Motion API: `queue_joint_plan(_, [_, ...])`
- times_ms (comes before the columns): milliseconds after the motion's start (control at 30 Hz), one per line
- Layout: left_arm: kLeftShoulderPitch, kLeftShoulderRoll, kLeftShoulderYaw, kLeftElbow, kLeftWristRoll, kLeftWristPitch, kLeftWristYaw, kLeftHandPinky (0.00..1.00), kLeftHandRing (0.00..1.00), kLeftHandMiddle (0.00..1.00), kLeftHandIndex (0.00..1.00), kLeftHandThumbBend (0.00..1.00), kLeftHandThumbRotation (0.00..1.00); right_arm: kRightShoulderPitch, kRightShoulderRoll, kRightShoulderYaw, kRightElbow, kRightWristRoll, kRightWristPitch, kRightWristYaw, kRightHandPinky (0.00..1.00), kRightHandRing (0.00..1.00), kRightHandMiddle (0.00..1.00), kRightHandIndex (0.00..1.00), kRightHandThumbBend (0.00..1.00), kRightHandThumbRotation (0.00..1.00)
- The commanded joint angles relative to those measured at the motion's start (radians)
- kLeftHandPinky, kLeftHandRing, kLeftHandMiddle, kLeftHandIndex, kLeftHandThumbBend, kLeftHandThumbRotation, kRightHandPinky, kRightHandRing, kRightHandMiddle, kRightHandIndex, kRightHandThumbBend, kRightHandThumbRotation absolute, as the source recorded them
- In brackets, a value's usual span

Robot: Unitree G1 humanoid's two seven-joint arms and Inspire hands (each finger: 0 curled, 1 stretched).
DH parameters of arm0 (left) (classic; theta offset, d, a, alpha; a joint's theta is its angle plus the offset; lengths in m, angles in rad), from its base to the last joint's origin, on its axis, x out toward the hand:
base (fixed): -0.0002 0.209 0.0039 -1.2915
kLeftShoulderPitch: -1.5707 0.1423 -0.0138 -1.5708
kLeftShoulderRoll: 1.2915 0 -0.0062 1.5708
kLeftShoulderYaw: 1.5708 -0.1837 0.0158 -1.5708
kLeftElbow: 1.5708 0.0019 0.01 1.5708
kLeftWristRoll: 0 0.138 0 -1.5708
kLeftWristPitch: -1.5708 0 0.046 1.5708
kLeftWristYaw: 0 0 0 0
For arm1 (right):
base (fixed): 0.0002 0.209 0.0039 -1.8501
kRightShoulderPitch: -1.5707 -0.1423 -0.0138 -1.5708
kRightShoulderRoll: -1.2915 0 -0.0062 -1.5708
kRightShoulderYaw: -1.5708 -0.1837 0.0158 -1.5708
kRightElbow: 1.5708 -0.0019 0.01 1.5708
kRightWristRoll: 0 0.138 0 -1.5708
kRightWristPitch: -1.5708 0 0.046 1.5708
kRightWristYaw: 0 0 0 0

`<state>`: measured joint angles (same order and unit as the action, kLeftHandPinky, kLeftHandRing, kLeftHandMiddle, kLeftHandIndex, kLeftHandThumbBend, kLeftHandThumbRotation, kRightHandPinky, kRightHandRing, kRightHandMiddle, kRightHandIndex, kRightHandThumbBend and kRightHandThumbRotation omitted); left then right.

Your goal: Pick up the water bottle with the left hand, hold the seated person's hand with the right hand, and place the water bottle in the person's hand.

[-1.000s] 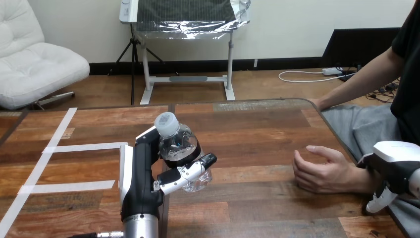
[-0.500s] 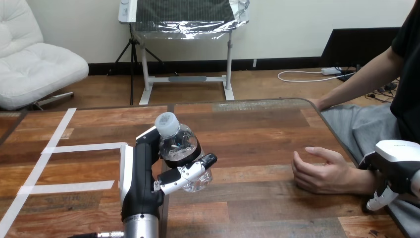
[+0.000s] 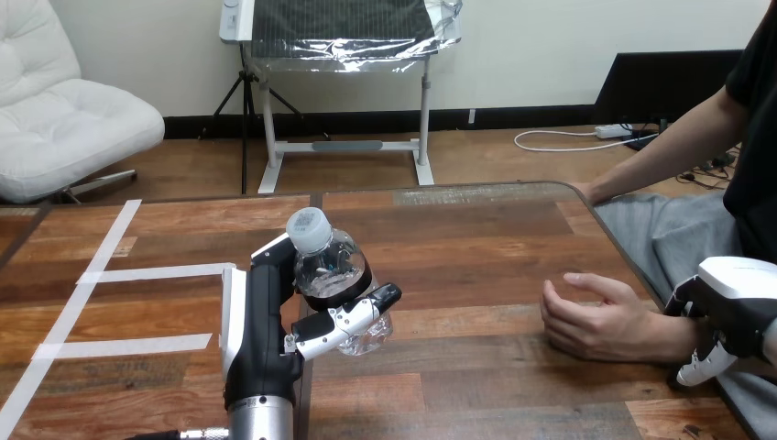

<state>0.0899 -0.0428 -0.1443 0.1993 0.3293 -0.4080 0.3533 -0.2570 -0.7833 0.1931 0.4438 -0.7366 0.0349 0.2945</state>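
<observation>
A clear water bottle (image 3: 332, 268) with a white cap and a black band stands upright in my left hand (image 3: 260, 316), left of the table's middle. The fingers (image 3: 346, 325) and thumb of that hand are curled round the bottle's body. The person's hand (image 3: 597, 321) rests on the table at the right, loosely cupped and holding nothing. My right hand (image 3: 735, 298) is at the view's right edge, against the person's wrist; whether it grips the wrist I cannot tell.
The wooden table (image 3: 476, 247) has white tape strips (image 3: 137, 273) on its left part. The person's other hand (image 3: 586, 192) rests at the table's far right corner. Bare tabletop lies between the bottle and the cupped hand.
My right hand has edged slightly to the right by the person's wrist. The bottle, my left hand and the person's hand have stayed in place.
</observation>
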Motion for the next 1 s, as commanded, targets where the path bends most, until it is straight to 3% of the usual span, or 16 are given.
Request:
queue_joint_plan(0, [-0.035,-0.006,-0.001,-0.069,0.01,-0.022,0.002,0.38,0.41,0.44,0.47,0.68,0.0,-0.065,0.001,-0.015,-0.003,0.03,-0.012,-0.028,0.45,0.52,0.58,0.65,0.75,0.0])
queue_joint_plan(200, [-0.035,-0.005,-0.001,-0.067,0.006,-0.024,-0.001,0.38,0.41,0.45,0.47,0.67,0.0,-0.07,0.0,-0.004,-0.005,0.033,0.003,-0.018,0.44,0.52,0.59,0.64,0.74,0.0])
queue_joint_plan(967, [-0.034,-0.007,0.002,-0.07,0.014,-0.022,0.008,0.39,0.41,0.45,0.47,0.67,0.0,-0.08,0.005,-0.002,0.037,0.058,-0.057,-0.039,0.47,0.52,0.58,0.6,0.75,0.0])
